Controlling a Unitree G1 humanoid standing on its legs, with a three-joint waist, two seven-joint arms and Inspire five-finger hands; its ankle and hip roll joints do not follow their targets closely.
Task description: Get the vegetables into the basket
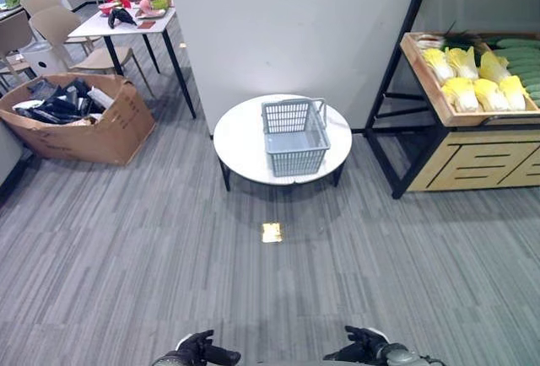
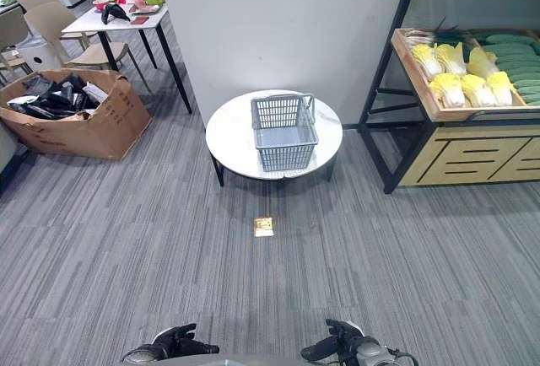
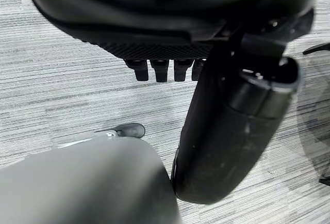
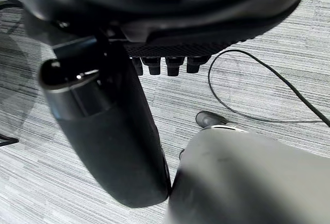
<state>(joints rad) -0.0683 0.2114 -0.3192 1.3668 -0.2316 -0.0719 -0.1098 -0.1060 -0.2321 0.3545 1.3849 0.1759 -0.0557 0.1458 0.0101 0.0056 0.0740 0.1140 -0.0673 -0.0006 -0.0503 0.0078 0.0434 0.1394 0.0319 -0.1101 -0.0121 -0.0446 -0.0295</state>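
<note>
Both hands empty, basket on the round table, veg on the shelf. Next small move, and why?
Probably step forward and right toward the shelf. The cabbages sit in its tray, well beyond both hands, and the basket on the round table holds nothing. The left hand and right hand hang low over the carpet, fingers relaxed, holding nothing.

Dark robot hand (image 1: pixel 201 350), silver-grey arms
</note>
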